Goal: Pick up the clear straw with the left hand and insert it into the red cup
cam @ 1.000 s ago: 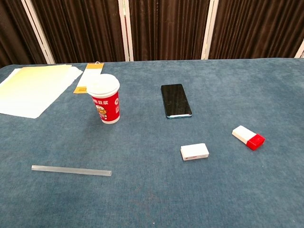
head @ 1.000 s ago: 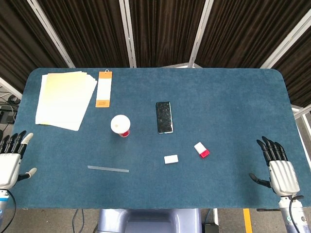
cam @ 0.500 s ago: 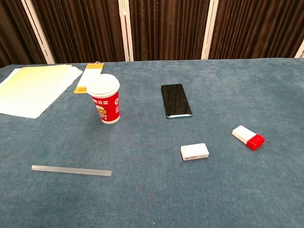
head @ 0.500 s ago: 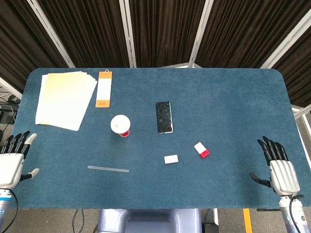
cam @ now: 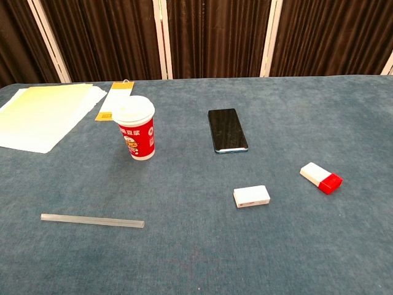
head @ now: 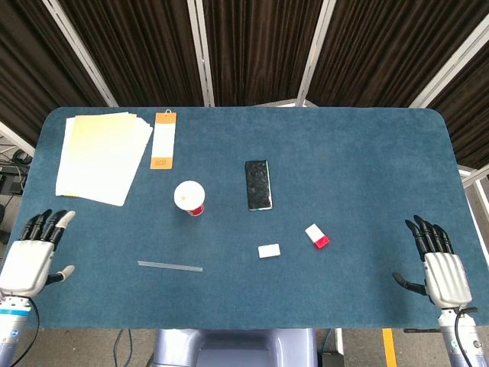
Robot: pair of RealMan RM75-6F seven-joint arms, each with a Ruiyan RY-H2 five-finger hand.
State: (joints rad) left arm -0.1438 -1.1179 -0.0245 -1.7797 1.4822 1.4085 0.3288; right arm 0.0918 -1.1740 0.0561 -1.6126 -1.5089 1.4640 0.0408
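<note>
Both robot hands are open and hold nothing.

The left robot hand [head: 32,252] sits at the left edge of the blue bench [head: 359,168], fingers spread apart. The right robot hand [head: 439,267] sits at the far right edge, fingers spread too. The clear straw [head: 170,266] lies flat on the bench, near the front and apart from the left robot hand. The red cup [head: 189,198] stands upright behind the straw, with a white lid on top. A black phone [head: 258,184] lies to the right of the cup.
</note>
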